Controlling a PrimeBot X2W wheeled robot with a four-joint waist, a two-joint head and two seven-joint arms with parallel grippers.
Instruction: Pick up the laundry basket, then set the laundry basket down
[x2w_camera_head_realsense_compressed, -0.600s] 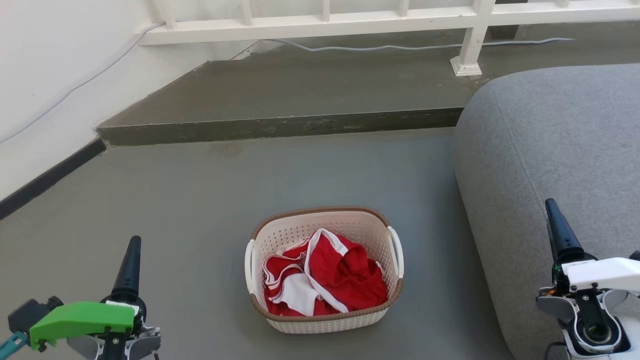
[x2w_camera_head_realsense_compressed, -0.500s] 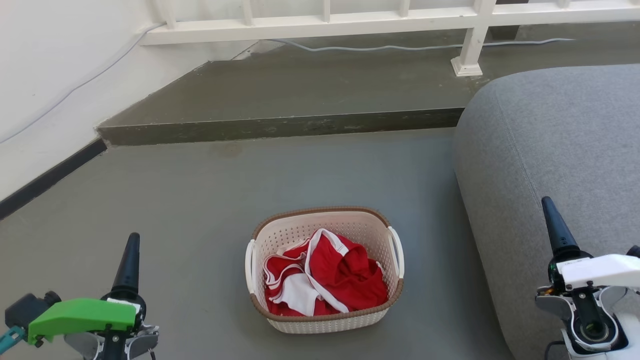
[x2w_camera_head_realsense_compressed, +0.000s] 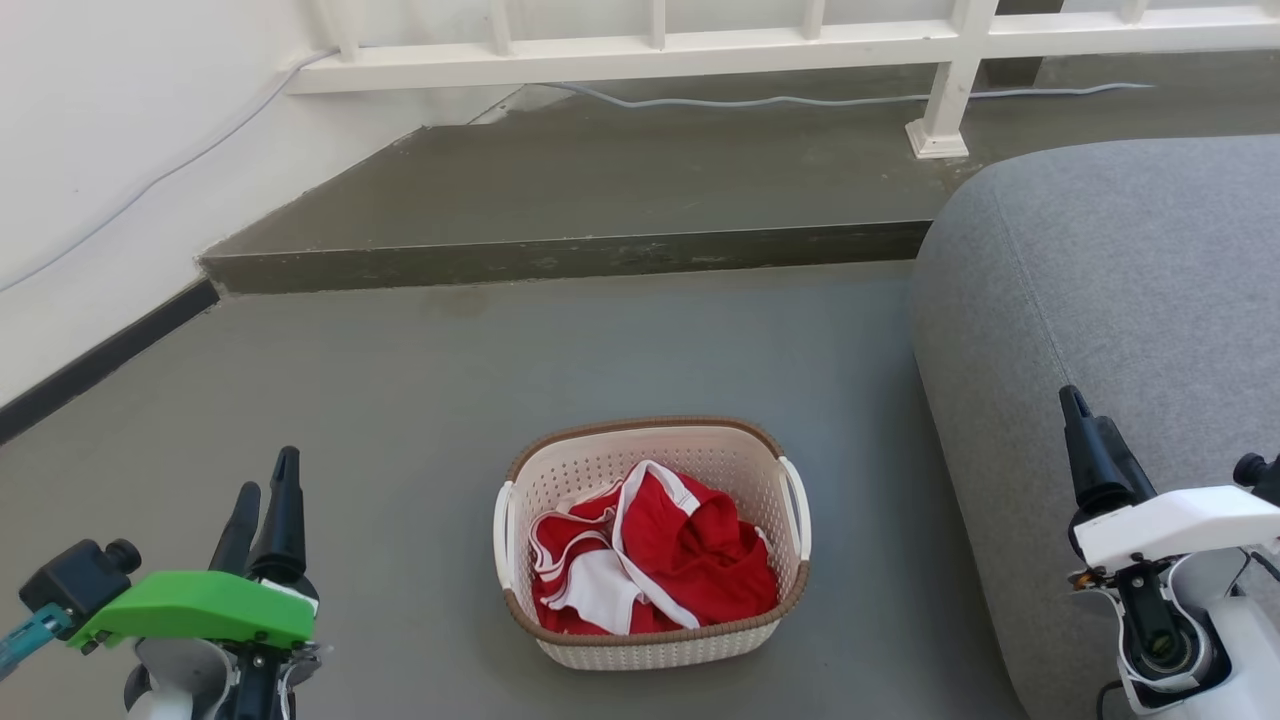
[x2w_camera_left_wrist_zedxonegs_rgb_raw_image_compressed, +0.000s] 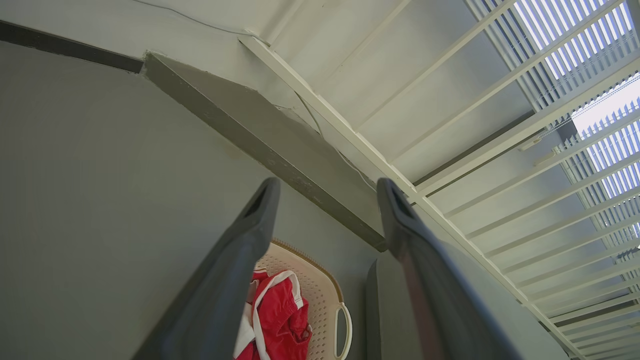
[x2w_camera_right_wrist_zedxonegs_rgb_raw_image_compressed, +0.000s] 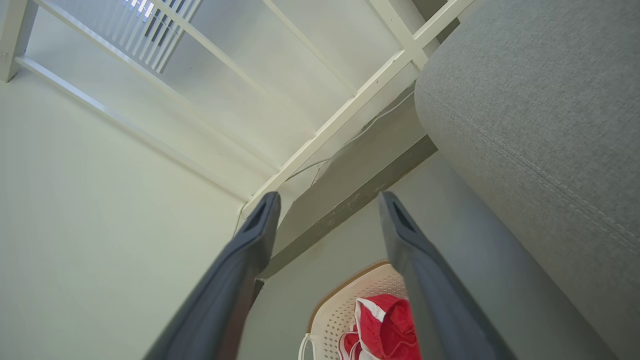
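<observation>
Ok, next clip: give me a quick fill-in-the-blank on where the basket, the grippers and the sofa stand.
1. The laundry basket stands on the ____.
2. The garment inside it is white and ____.
3. The left gripper and the right gripper both have their jaws ____.
4. The grey sofa lies on the robot's ____ side of the basket.
Missing words: floor; red; open; right.

We see a grey sofa (x2w_camera_head_realsense_compressed: 1100, 280) beside the right gripper (x2w_camera_head_realsense_compressed: 1078, 410). Ahead of it run a dark step (x2w_camera_head_realsense_compressed: 560, 255) and a white railing (x2w_camera_head_realsense_compressed: 640, 62).
</observation>
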